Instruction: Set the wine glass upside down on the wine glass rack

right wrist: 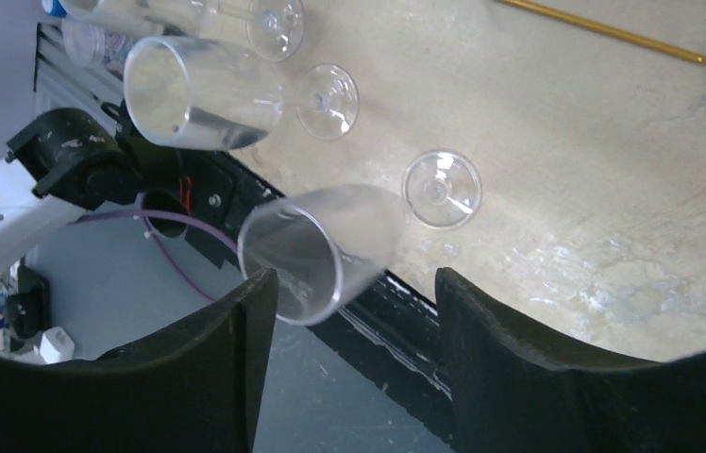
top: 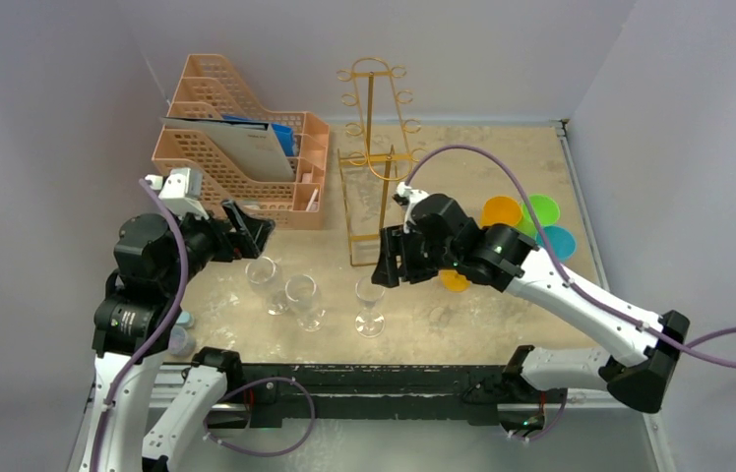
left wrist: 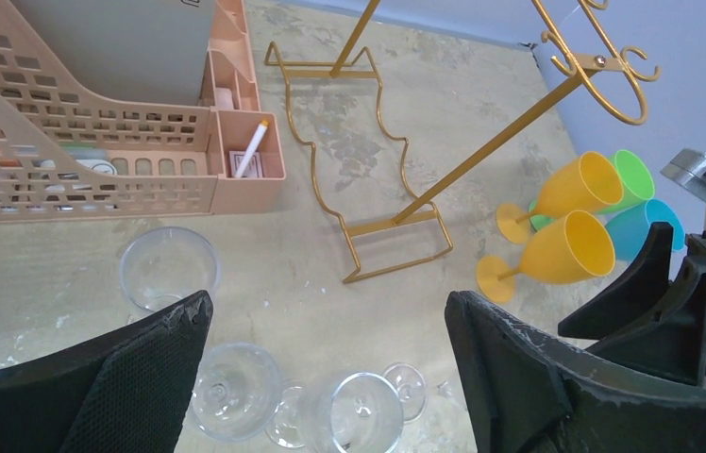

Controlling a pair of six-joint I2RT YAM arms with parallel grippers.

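Three clear wine glasses stand upright on the table in front of the arms: left [top: 264, 280], middle [top: 303, 300] and right [top: 370, 305]. The gold wire wine glass rack [top: 374, 157] stands behind them, with no glass on it. My right gripper [top: 389, 261] is open and hovers just above and behind the right glass. In the right wrist view [right wrist: 354, 293] that glass's bowl [right wrist: 321, 250] lies just ahead of the left fingertip [right wrist: 260, 293], not between the jaws. My left gripper [top: 246, 231] is open and empty, above the left glass [left wrist: 168, 269]. The rack base [left wrist: 368, 170] lies ahead of it.
A peach lattice file organizer [top: 236, 147] with papers stands at the back left, beside the rack. Coloured plastic goblets [top: 526, 221] lie right of the rack, behind my right arm. A small clear container [top: 182, 339] sits by the left arm's base. The table's black front rail [top: 374, 379] runs close in front of the glasses.
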